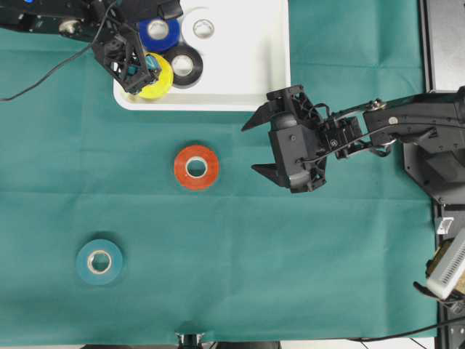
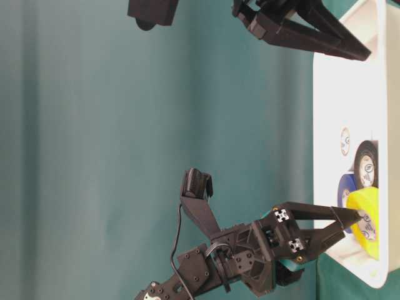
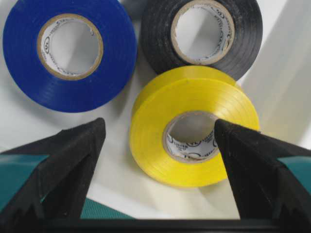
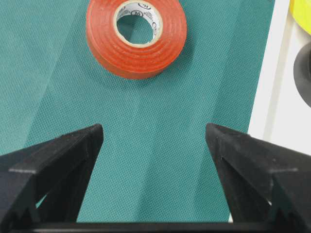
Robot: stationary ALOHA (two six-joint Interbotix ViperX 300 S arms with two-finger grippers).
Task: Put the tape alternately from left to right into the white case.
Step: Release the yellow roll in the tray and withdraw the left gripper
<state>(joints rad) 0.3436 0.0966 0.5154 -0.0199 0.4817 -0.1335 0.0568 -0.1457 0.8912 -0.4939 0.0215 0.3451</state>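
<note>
- Four rolls sit in the white case (image 1: 240,87) at the desk's far edge: blue roll (image 1: 159,32), white roll (image 1: 203,28), black roll (image 1: 183,65) and yellow roll (image 1: 157,77), each a ring with a pale core.
- The yellow roll leans tilted against the black one, near the case's near-left corner; the blue and black lie flat, holes up.
- Left pincer (image 1: 138,71) gapes wide over the yellow roll, one finger (image 3: 252,165) at its rim, gripping nothing.
- Right pincer (image 1: 258,142) hangs wide open and empty beside the case's near edge.
- On the green desk (image 1: 327,276), the red-orange roll (image 1: 196,167) lies flat mid-desk, the teal roll (image 1: 99,261) flat toward the near-left corner.
</note>
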